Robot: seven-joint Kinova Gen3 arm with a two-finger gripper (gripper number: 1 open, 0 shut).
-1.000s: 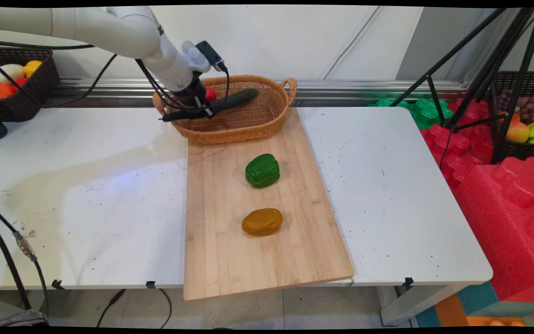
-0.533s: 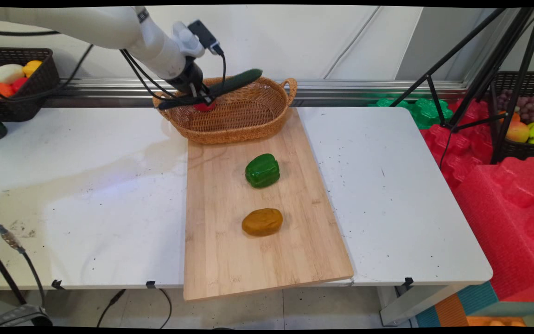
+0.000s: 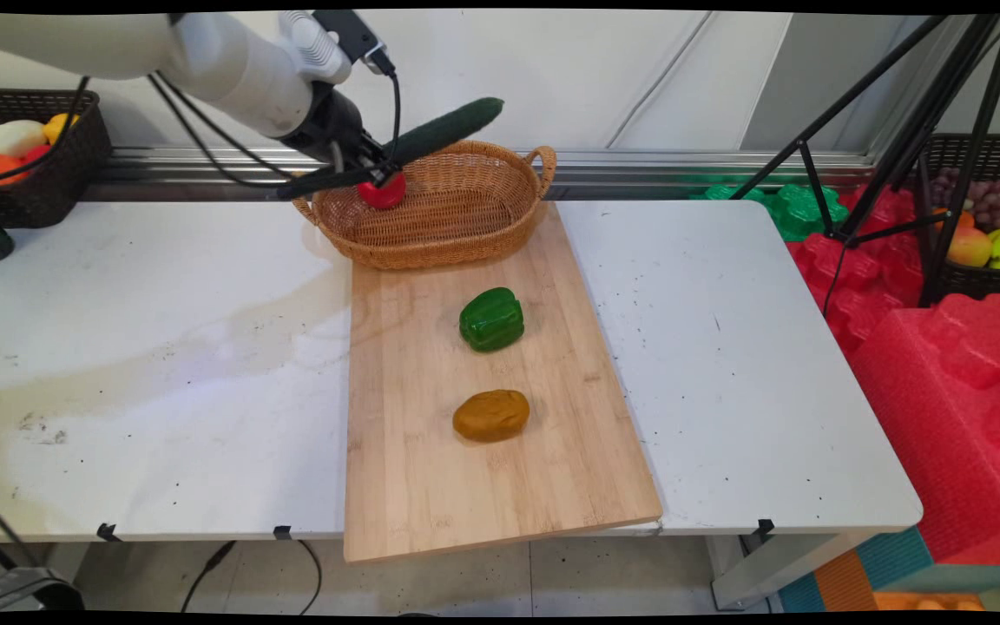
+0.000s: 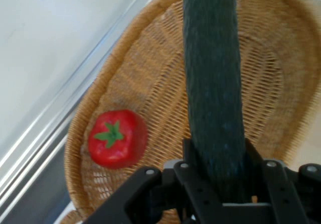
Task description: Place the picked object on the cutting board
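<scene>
A: What is the gripper [image 3: 376, 167] doing?
B: Its fingers are closing tight around a dark green cucumber [image 3: 439, 134], gripping it partway along and holding it in the air over the wicker basket's [image 3: 465, 227] left end. The cucumber is slanting up toward the right.
A: Anything lying in the basket?
B: A red tomato [image 4: 117, 138] is sitting inside, near the rim.
A: And on the cutting board [image 3: 483, 486]?
B: A green bell pepper [image 3: 491, 319] and a brown potato [image 3: 490, 415] are resting there, well apart from the gripper.
</scene>
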